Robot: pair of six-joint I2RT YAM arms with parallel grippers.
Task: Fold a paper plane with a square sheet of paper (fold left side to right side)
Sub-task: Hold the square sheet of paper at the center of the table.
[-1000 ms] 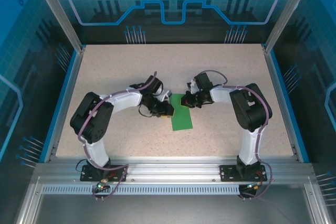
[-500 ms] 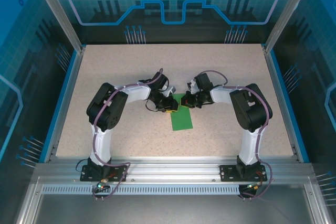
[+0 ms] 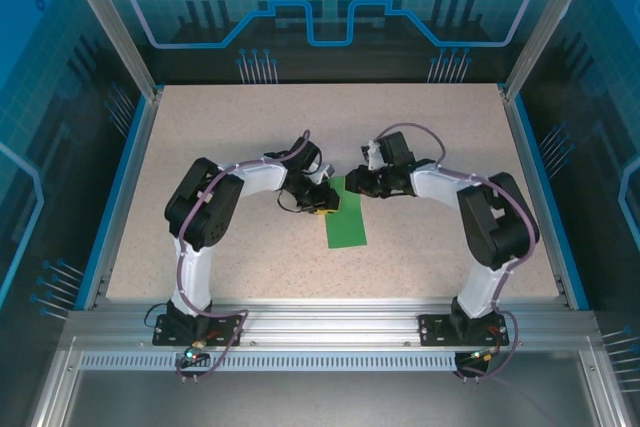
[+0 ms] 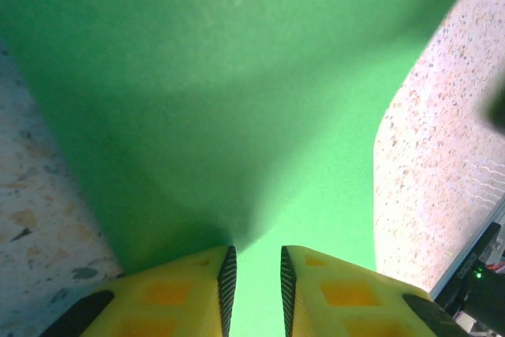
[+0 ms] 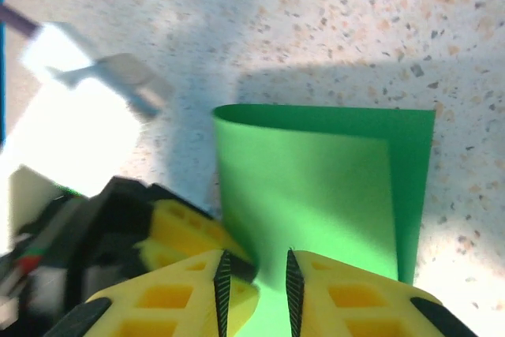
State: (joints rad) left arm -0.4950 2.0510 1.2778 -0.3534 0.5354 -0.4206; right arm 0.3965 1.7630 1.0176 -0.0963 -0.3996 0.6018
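The square sheet of paper [image 3: 346, 219] lies folded in half on the speckled table, a narrow bright green rectangle with a rounded, uncreased fold along its left edge [image 5: 225, 187]. No finished paper plane is in view. My left gripper [image 3: 323, 203] sits at the far left edge of the sheet. In the left wrist view its yellow fingers [image 4: 254, 254] stand slightly apart, green paper [image 4: 237, 100] showing in the gap. My right gripper [image 3: 356, 184] hovers at the far end of the sheet, jaws [image 5: 255, 262] narrowly open over the paper [image 5: 316, 187]. The left gripper's fingers [image 5: 177, 230] press beside the fold.
The table [image 3: 250, 137] is bounded by blue side walls and an aluminium rail [image 3: 320, 322] at the near edge, where both arm bases are bolted. Both forearms arch inward over the middle of the table.
The left gripper moved farther back along the paper's left edge, then held still. The right gripper opened, and its elbow swung out to the right.
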